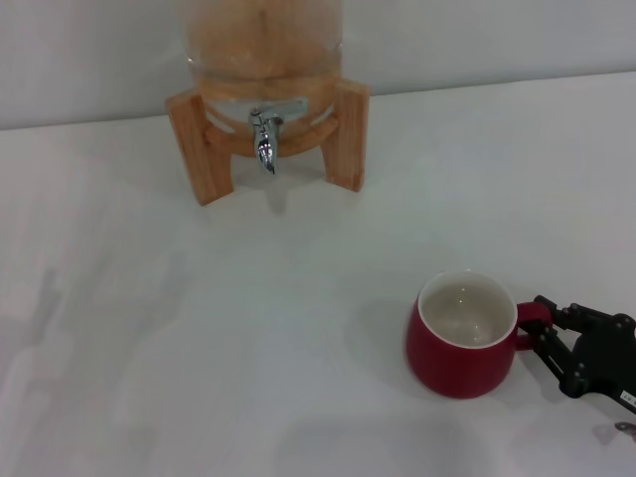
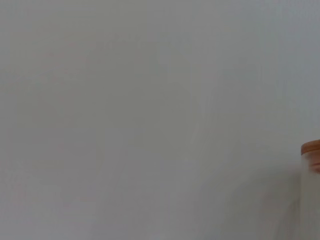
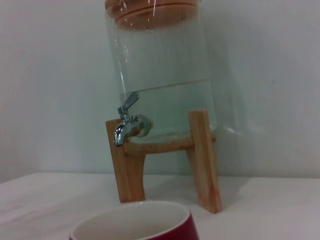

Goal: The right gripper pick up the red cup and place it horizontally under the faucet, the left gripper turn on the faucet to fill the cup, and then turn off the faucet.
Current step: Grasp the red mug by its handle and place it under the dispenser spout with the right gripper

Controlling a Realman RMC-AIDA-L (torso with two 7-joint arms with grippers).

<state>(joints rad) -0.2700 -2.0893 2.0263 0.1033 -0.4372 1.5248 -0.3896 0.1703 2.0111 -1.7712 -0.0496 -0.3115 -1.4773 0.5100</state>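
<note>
Risk comes first from where I sit: the right pincer [image 1: 542, 333] has reached the handle of the red cup [image 1: 462, 338] from the robot's right, low on the tabletop [image 1: 199, 328], with its black fingers to either side of the red loop, and I cannot tell whether they have clamped it yet or are merely standing around it. If I lift on a loose hold, I judge the squat cup could swing on its handle, tip or slide away; a handle grip also gives little control over roll, so the cup may arrive crooked under the spout. The cup stands upright, its white inside showing, just beside the pincer on that side, and well apart from the faucet [image 1: 264, 139], which hangs from the glass dispenser [image 3: 160, 75] in its wooden stand [image 1: 204, 149] at the far side of the tabletop. Carrying it across, I would watch the stand's legs, since the cup has to come close to them to sit below the spout. The faucet's lever looks untouched and nothing is pouring. My left pincer is not in view; its wrist camera shows only a pale surface and an orange sliver at one edge.
</note>
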